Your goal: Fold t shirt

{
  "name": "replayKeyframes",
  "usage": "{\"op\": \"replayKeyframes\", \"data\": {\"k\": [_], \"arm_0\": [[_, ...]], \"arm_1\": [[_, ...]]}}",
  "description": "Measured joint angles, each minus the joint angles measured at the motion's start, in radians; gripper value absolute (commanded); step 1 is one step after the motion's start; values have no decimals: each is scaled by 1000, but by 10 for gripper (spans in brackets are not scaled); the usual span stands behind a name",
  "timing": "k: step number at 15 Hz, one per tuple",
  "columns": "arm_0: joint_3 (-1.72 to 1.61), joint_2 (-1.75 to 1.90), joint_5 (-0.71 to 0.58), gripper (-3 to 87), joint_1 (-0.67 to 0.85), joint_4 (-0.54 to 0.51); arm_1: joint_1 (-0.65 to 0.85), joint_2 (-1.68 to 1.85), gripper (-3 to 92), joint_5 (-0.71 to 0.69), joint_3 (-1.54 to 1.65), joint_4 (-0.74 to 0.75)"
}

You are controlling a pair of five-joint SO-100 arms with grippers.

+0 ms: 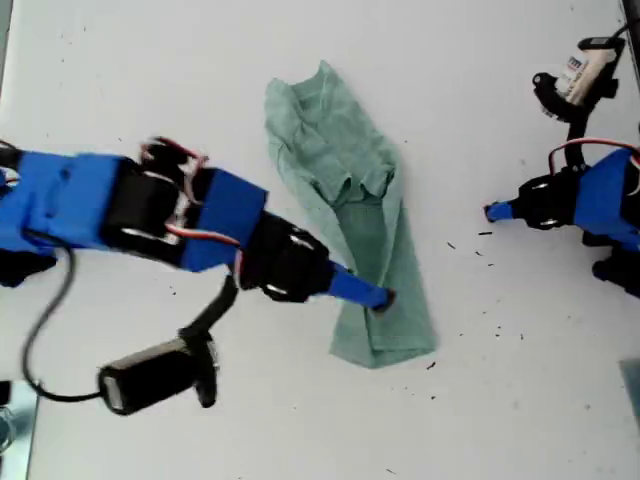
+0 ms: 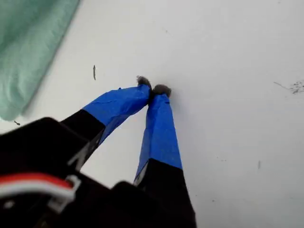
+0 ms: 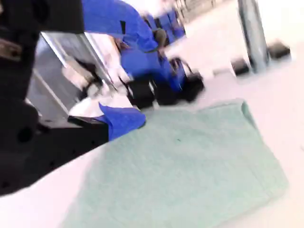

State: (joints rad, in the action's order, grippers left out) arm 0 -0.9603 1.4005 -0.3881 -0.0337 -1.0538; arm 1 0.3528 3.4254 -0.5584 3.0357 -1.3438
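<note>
Look first at the arm reaching in from the exterior view's left: it lies nearly level across the table (image 1: 520,60), sloping slightly down toward the frame's centre, and its blue tip hangs above the t shirt (image 1: 350,210) near the cloth's lower end. The second wrist view looks along that pincer, so this is the second pincer (image 1: 380,297). You see one blue finger (image 3: 122,121) over the green cloth there, but the picture is blurred and you cannot tell whether the jaws are spread or closed.

The arm at the exterior view's right edge sits back, well apart from the shirt, its tip pointing toward the frame's centre. The first wrist view belongs to it: the first pincer (image 2: 153,90) has its two blue-taped fingers pressed together at the tips, pinching nothing, over bare white table, with an edge of the shirt in that picture's corner.

The t shirt lies in the middle of the exterior view, folded into a long narrow strip. Its long axis runs from the upper centre down toward the lower right of centre. The upper end is rumpled; the lower end is flatter and squarer.
</note>
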Motion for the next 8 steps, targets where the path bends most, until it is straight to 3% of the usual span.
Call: {"op": "replayKeyframes", "data": {"k": [2, 3, 4, 8], "arm_0": [[-95, 264, -12, 193, -3, -103], [-255, 393, 11, 187, 0, -100], [-480, 522, 51, 171, 5, -31], [-1620, 1152, 342, 44, 6, 430]], "arm_1": [[0, 0, 22, 0, 0, 0], [0, 0, 22, 0, 0, 0], [0, 0, 22, 0, 0, 0], [0, 0, 22, 3, 2, 0]]}}
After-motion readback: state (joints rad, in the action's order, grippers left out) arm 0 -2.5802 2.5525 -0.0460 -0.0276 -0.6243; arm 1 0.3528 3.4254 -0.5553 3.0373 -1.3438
